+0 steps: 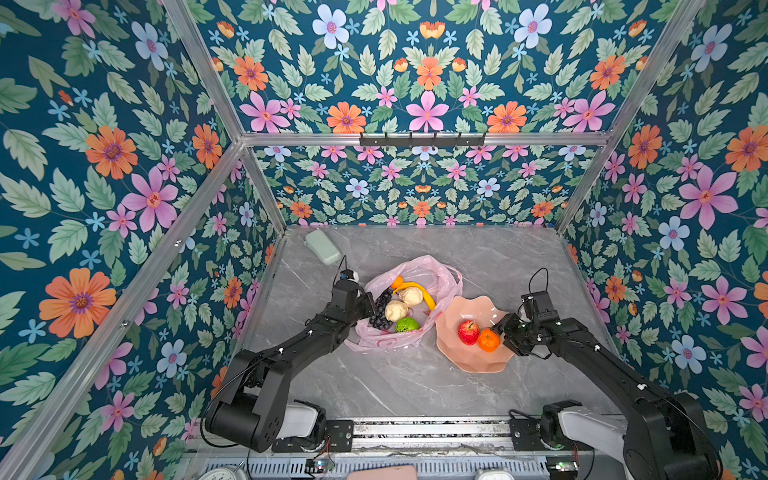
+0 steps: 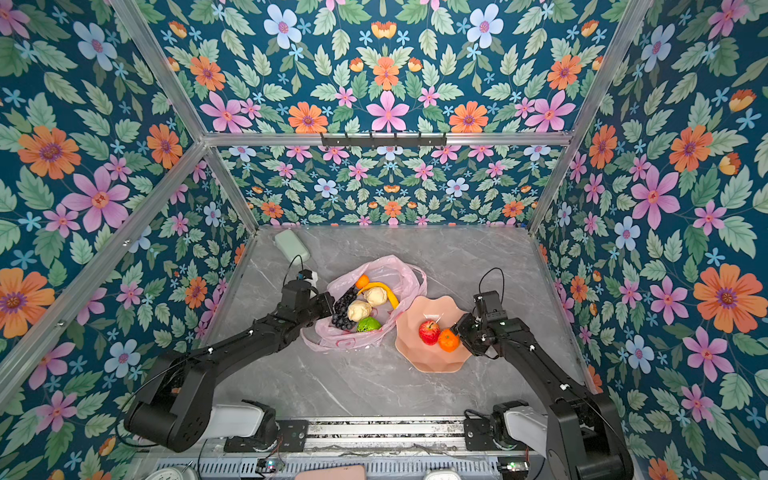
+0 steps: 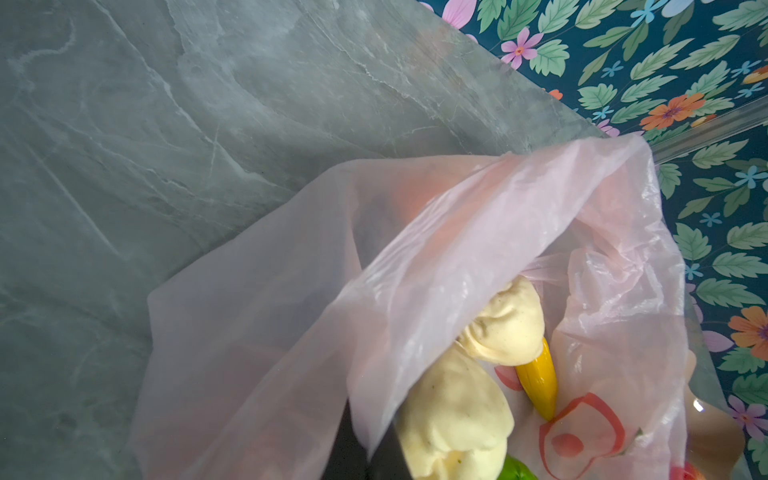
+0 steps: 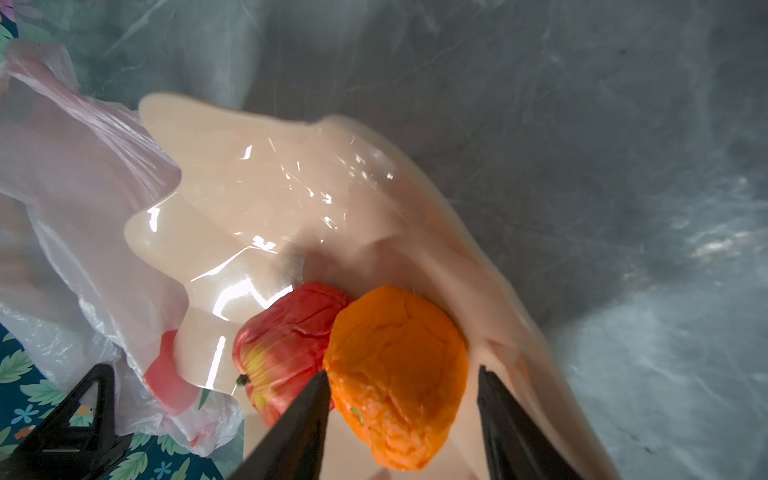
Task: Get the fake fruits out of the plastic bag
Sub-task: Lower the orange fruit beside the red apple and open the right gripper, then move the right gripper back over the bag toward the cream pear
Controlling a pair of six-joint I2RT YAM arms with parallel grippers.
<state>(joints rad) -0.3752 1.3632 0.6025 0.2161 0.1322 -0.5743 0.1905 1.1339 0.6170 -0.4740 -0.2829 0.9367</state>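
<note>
Fake fruits, 6 plastic pieces, lay in the thin translucent pink plastic bag, its rim pinched tight by the left gripper. The right gripper stood parted around the plastic orange in the peach wavy-rimmed bowl; lifting straight up would spare the red plastic apple touching the orange.

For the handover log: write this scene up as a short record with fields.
in bowl: red apple, orange
in plastic bag: banana, grapes, green fruit, two cream pieces, second orange
left jaws: shut on the plastic bag's edge
right jaws: open, astride the orange in the bowl
</note>
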